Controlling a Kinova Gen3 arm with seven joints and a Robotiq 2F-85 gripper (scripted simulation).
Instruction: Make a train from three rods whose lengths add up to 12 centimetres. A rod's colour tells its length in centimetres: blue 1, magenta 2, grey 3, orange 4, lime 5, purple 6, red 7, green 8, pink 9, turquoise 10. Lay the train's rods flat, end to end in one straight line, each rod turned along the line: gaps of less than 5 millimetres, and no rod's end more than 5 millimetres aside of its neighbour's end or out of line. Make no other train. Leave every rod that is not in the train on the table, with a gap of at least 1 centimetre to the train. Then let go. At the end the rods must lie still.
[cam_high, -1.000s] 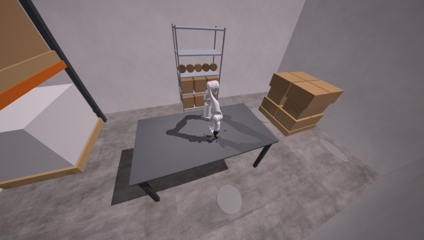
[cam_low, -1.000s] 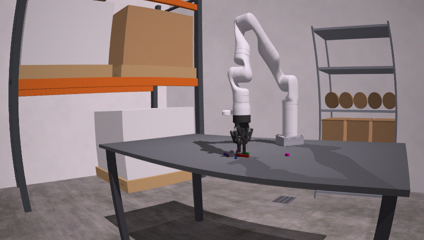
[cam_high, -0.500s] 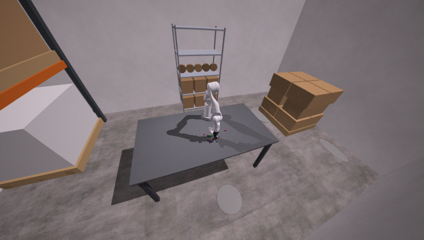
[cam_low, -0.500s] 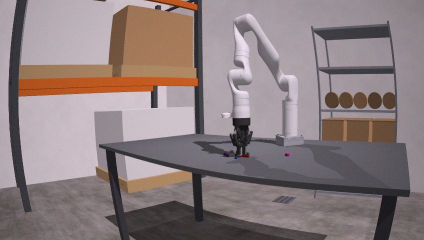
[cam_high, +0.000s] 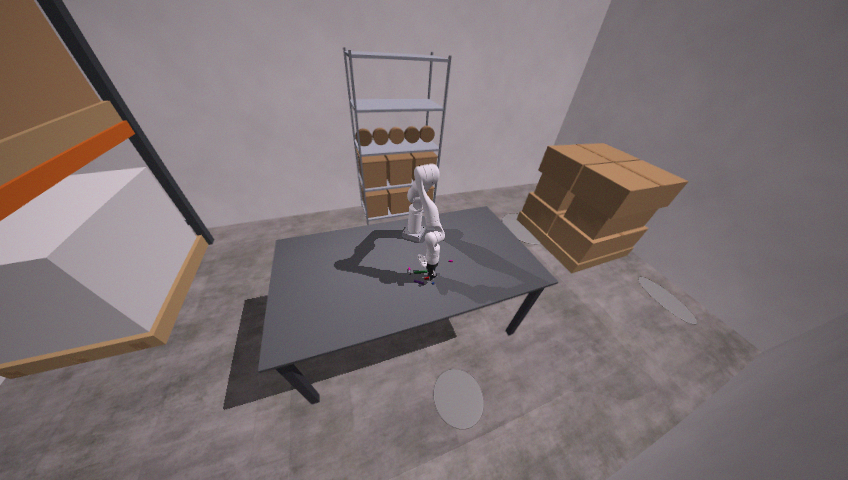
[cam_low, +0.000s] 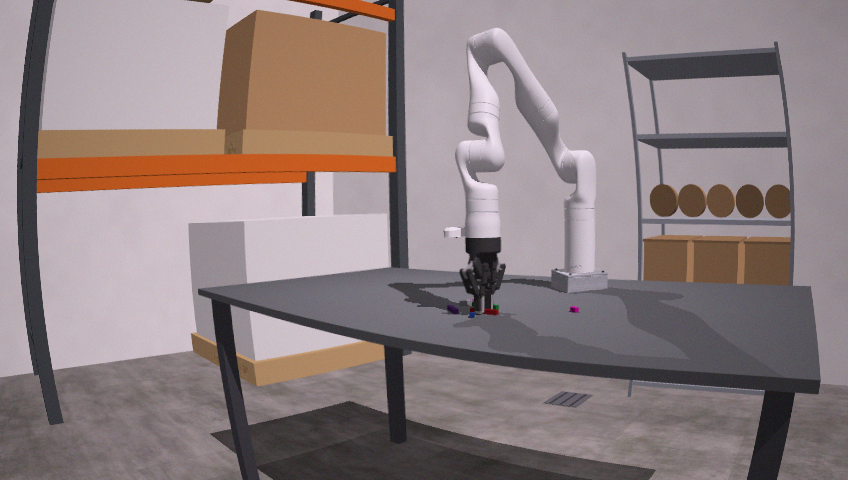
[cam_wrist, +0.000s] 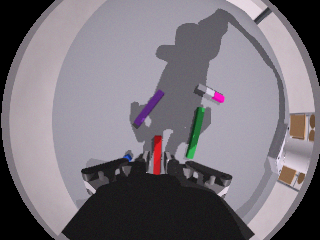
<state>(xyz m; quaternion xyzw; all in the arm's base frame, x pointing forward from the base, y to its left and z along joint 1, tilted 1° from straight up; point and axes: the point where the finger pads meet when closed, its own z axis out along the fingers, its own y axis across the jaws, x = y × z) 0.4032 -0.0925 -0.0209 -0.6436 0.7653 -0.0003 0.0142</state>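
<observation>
Fingers of our gripper (cam_high: 431, 278) (cam_low: 483, 310) (cam_wrist: 157, 161) stand partly apart, one on each side of the red rod (cam_high: 426, 277) (cam_low: 490, 311) (cam_wrist: 157, 150), with no clamp on it that we can make out. That rod lies on the table (cam_high: 333, 309) (cam_low: 416, 350), between the purple rod (cam_high: 419, 282) (cam_low: 452, 309) (cam_wrist: 149, 108) and the green rod (cam_high: 420, 271) (cam_low: 496, 307) (cam_wrist: 196, 132).

We judge that gripping comes next: we should centre on the red rod, close squarely on its long sides, then lift straight up, so neither finger nudges the green rod or the blue rod (cam_high: 433, 283) (cam_low: 471, 315) (cam_wrist: 128, 157).

The grey rod (cam_high: 409, 272) (cam_low: 463, 303) (cam_wrist: 202, 90) and near magenta rod (cam_high: 409, 268) (cam_low: 473, 300) (cam_wrist: 219, 97) look end to end; adding red would make three, so we should turn it along their line before lowering.

We count seven rods: one red, one green, one purple, one blue, one grey and two magenta, the far magenta rod (cam_high: 450, 261) (cam_low: 574, 309) lying well apart; we have one gripper and one table

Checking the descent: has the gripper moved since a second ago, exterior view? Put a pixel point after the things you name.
Yes, the gripper (cam_high: 430, 277) (cam_low: 485, 309) (cam_wrist: 156, 157) is lower, closer to the table top (cam_high: 333, 315) (cam_low: 595, 355) (cam_wrist: 100, 100).
</observation>
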